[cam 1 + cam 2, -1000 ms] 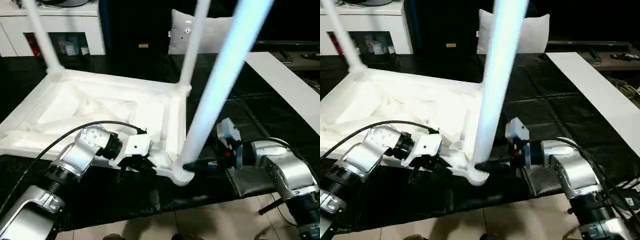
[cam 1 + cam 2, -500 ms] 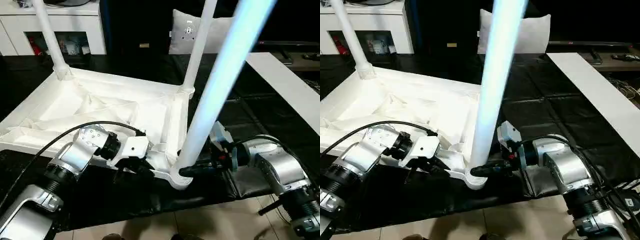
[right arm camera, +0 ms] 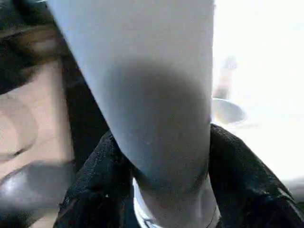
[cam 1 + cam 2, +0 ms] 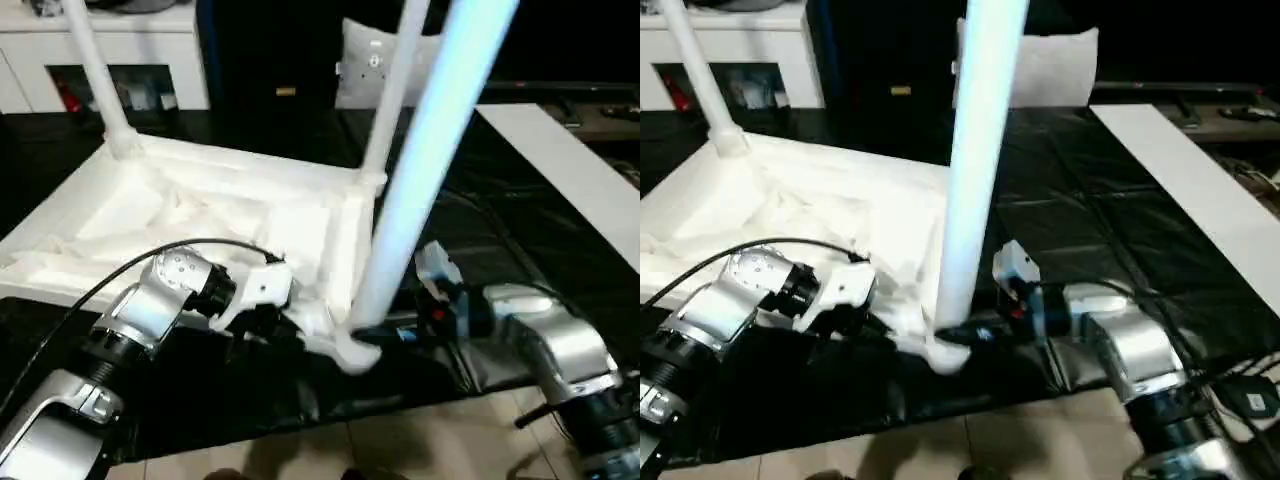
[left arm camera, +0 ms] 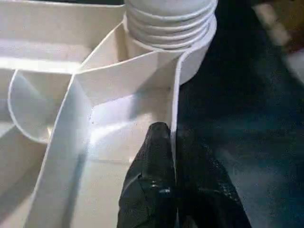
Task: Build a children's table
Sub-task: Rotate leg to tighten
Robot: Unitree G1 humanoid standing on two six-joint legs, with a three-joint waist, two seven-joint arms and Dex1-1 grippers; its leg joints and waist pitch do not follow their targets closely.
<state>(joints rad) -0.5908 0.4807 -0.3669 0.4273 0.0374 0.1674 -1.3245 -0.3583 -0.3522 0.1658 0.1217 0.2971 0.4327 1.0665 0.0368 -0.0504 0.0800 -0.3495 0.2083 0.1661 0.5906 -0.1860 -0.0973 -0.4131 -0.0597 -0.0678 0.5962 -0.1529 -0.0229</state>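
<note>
The right gripper [image 3: 166,190] clamps its black fingers [image 3: 90,190] round the near long tapered white tube leg [image 4: 420,170] — its top is cut off. The left gripper [image 5: 173,156] pinches the white plastic square top's [image 4: 200,210] edge wall, fingers [image 5: 152,161] together.

The table top [image 4: 200,215] is white plastic, its underside crossed by white ribs. The three legs are white too: the nearest leg [image 4: 420,160] takes a pale bluish cast, and the far legs [image 4: 395,80] sit at 12 and 10 o'clock. Under everything lies a glossy black sheet [image 4: 1080,215]. Both forearms [image 4: 545,335] are silver, with black fingers [image 5: 154,175]. At 6 o'clock the floor [image 4: 400,445] is beige tile. A flat white board [image 4: 1185,175] lies at 2 o'clock, and a white-grey cushion [image 4: 1055,65] at 12.
</note>
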